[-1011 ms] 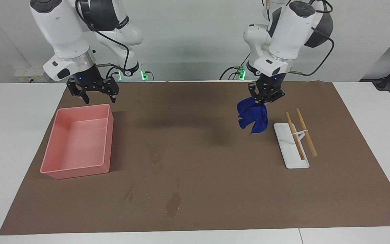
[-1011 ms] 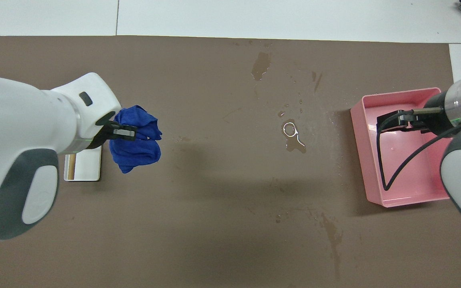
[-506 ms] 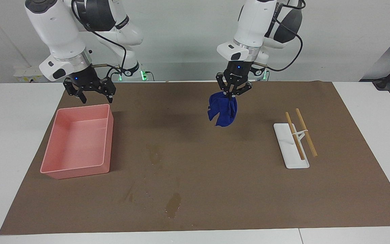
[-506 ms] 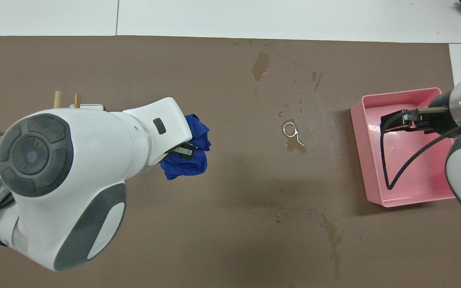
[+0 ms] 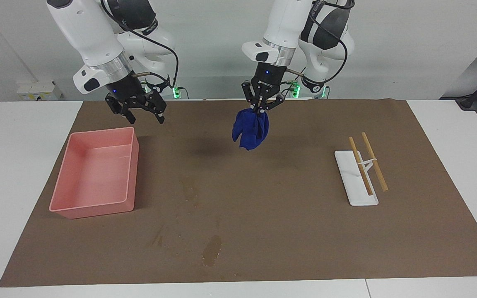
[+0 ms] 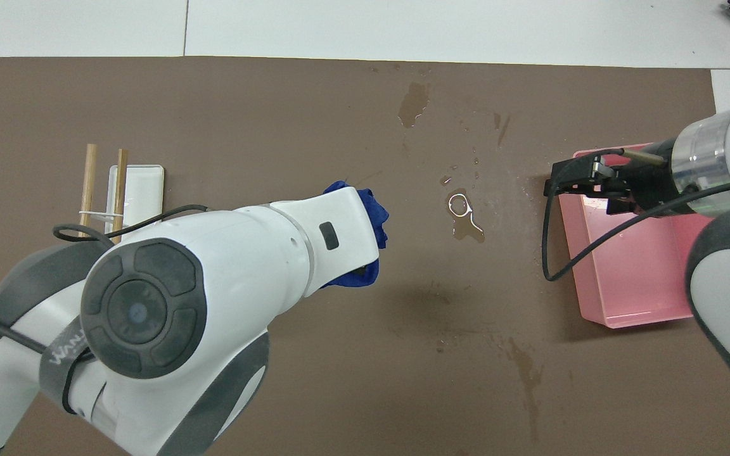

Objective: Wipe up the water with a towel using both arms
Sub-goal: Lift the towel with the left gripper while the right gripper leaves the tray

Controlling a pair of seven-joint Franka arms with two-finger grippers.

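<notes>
- Presently the left gripper (image 5: 262, 108) is clenched on the towel (image 5: 251, 129), which dangles in the air above the brown mat (image 5: 288, 215), over its middle.
- Water (image 5: 211, 251) lies on the mat, farther from the robots than the towel.
- Over the mat, just beside the pink tray (image 5: 94, 176), the right gripper (image 5: 144, 120) hangs released, holding nothing.

**Two white arms, dark joints**

Both arms (image 5: 89, 33) wear glossy white shells with dark grey joint caps, silver wrist rings and looping black cables. The black grippers (image 5: 261, 108) carry a small blue light; green lights glow at the bases.
</notes>
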